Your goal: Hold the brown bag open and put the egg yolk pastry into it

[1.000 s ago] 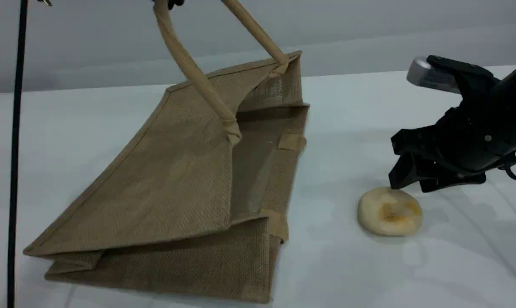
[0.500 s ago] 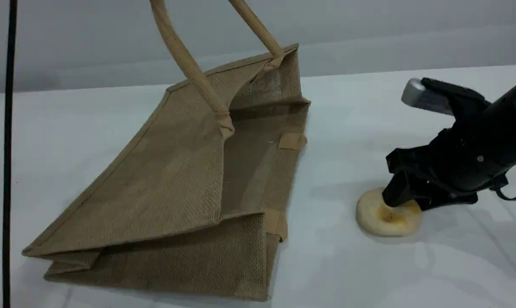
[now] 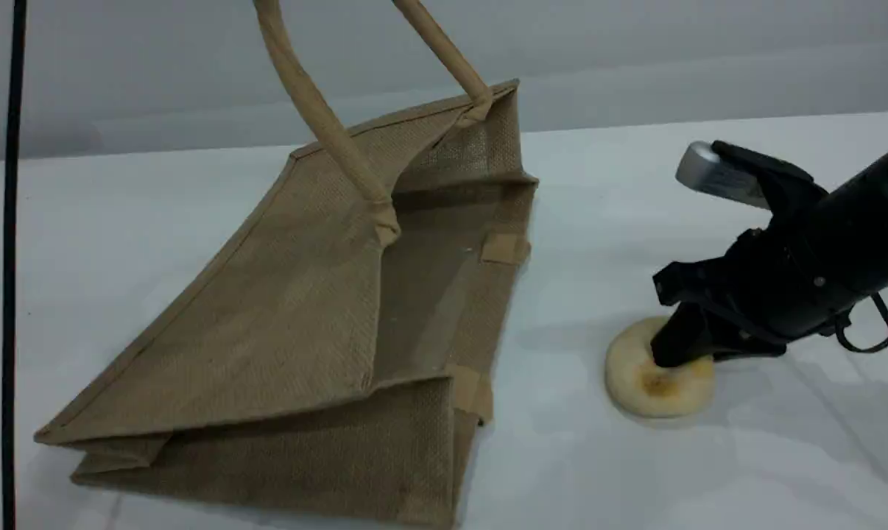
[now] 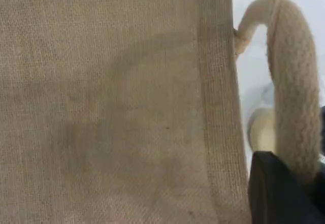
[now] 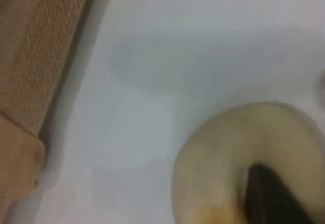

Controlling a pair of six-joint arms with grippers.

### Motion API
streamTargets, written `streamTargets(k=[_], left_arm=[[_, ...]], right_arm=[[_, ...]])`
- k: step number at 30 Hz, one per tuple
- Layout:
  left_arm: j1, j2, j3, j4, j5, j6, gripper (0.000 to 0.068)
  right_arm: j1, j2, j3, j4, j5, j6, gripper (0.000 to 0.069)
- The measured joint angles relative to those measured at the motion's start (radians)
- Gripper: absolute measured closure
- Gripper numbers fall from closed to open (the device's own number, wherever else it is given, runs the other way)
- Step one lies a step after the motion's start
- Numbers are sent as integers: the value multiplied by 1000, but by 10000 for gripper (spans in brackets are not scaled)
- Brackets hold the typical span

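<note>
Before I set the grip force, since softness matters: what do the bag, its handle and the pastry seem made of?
The bag: coarse woven fibre, likely jute, matte; weave shows. The handle: thick braided cord, probably cotton, beige, soft-looking. The pastry: pale baked dough, matte, with a yellow-orange patch; probably soft.

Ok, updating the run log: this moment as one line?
left gripper: shut on handle | brown bag: mouth held open | right gripper: shut on egg yolk pastry, on table
</note>
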State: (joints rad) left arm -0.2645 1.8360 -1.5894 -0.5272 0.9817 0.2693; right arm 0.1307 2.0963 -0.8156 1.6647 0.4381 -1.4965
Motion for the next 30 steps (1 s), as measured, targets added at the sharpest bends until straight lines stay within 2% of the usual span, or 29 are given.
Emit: streamTargets(k=[2, 8, 10, 16, 20, 30], left_arm=[[0, -3, 0, -19, 26, 35, 598], [0, -4, -57, -109, 211, 173, 598], [0, -4, -96, -122, 242, 183, 598], [0, -4, -208, -191, 243, 226, 598], [0, -6, -220, -192, 240, 226, 598], [0, -6, -220, -182, 240, 228, 598]], right_arm=[[0, -28, 1, -5, 18, 1, 650], [0, -161, 1, -53, 61, 39, 651], [0, -215, 1, -99, 61, 84, 651], [-1, -394, 1, -235, 116, 226, 652], [0, -483, 1, -230, 167, 242, 653], [0, -490, 1, -218, 194, 241, 653]])
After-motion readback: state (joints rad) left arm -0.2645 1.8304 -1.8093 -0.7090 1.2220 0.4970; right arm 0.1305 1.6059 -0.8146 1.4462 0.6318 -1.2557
